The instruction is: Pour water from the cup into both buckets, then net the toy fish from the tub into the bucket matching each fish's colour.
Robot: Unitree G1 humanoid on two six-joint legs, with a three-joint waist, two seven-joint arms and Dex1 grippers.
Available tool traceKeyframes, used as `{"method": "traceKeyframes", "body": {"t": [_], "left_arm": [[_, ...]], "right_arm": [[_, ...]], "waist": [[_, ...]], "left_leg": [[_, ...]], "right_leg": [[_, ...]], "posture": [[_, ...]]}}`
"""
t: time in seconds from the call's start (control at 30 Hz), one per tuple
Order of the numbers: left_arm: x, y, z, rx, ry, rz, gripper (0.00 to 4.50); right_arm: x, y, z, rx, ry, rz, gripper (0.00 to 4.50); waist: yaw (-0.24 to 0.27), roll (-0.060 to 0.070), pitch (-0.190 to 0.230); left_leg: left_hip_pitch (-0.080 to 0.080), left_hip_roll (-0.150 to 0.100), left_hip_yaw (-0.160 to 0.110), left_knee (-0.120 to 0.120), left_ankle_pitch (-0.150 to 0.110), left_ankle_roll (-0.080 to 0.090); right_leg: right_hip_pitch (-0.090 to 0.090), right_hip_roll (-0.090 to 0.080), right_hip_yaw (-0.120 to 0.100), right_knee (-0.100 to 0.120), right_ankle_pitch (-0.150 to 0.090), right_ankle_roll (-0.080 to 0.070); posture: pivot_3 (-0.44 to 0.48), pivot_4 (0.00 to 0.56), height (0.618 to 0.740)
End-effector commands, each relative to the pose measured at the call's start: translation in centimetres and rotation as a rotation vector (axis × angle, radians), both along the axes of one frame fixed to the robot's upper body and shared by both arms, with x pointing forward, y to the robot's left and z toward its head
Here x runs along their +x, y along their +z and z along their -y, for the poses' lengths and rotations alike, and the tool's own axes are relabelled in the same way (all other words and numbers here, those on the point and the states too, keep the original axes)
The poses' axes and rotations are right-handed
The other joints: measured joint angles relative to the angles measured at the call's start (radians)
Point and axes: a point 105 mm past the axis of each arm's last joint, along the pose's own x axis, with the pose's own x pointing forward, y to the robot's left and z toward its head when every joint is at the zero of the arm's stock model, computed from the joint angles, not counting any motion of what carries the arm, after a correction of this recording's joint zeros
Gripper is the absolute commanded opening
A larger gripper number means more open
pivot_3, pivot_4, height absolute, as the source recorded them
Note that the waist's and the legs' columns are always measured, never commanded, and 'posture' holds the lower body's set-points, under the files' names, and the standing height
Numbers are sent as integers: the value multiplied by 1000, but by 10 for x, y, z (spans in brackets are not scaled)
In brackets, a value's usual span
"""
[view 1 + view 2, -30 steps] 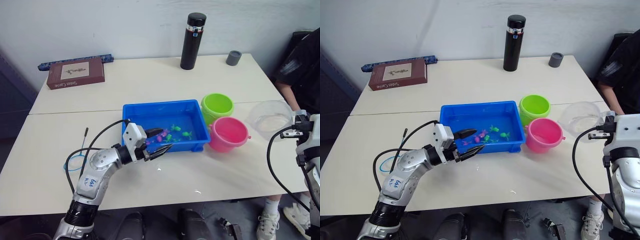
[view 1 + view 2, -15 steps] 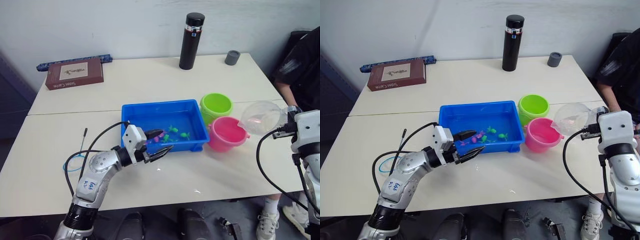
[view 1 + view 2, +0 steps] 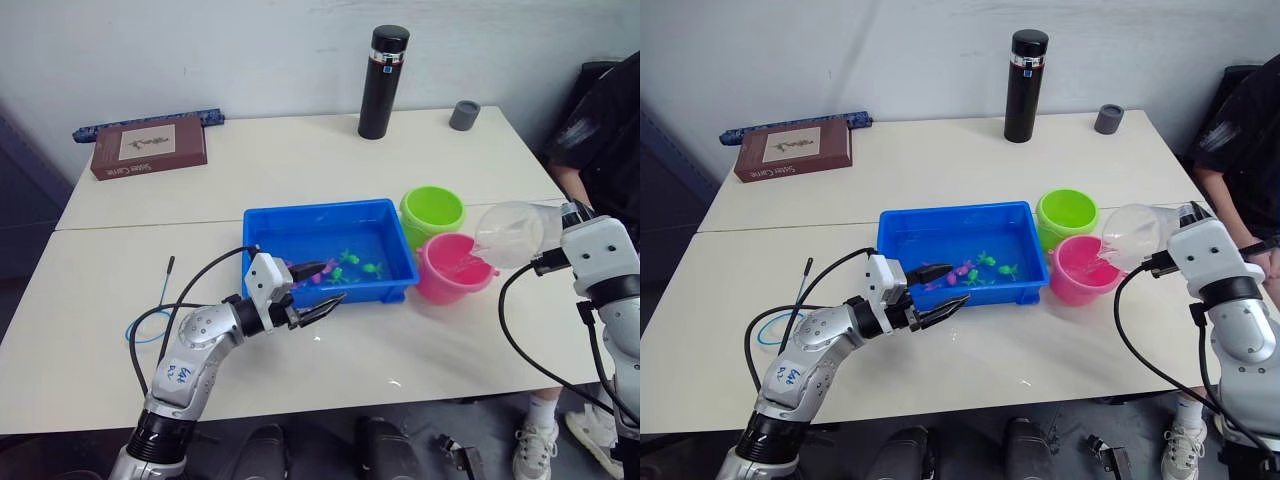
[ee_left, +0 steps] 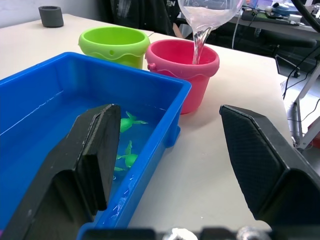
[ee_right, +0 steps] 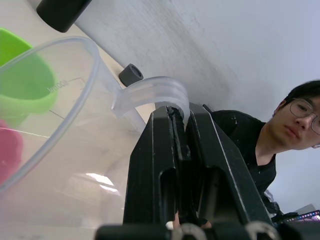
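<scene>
Over the pink bucket point(image 3: 455, 266), the cup point(image 3: 510, 232) is now tipped lip-down and water is running into the bucket; a second ago it was held upright out to the right, and half a second ago it was only starting to lean in, so the right arm has swung it inward and rolled it. The stream is plain in the left wrist view, dropping from the cup's lip into the pink bucket's mouth. The right gripper point(image 5: 179, 130) has its fingers pinched together on the cup's handle. The lime green bucket point(image 3: 434, 211) sits touching the pink one, just behind it, and I can't tell whether it holds any water. So my read is that we're mid-pour on one bucket, with the green one probably next and netting not started. The left gripper point(image 3: 318, 283) has barely moved: fingers apart, holding nothing, hovering at the near rim of the tub point(image 3: 262, 222). The toy fish point(image 3: 350, 265), pink and green, are all in the tub water. The net point(image 3: 152, 322) lies flat on the table left of the tub, beside the left arm, untouched. A person sits at the right edge of the table.
</scene>
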Motion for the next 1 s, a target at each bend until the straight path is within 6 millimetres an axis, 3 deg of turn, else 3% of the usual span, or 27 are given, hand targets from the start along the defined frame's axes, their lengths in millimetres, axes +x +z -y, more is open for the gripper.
{"method": "traceKeyframes", "body": {"t": [0.03,1.0], "left_arm": [[-6,10,2,-17,-14,51,3446],[-7,8,1,-20,-6,49,3446]], "right_arm": [[-2,21,-3,-67,10,75,45],[0,21,-6,-129,18,77,45]], "waist": [[0,0,0],[0,0,0]], "left_leg": [[0,0,0,0,0,0],[0,0,0,0,0,0]], "right_leg": [[0,0,0,0,0,0],[0,0,0,1,0,0]], "posture": [[0,150,740],[0,150,740]]}}
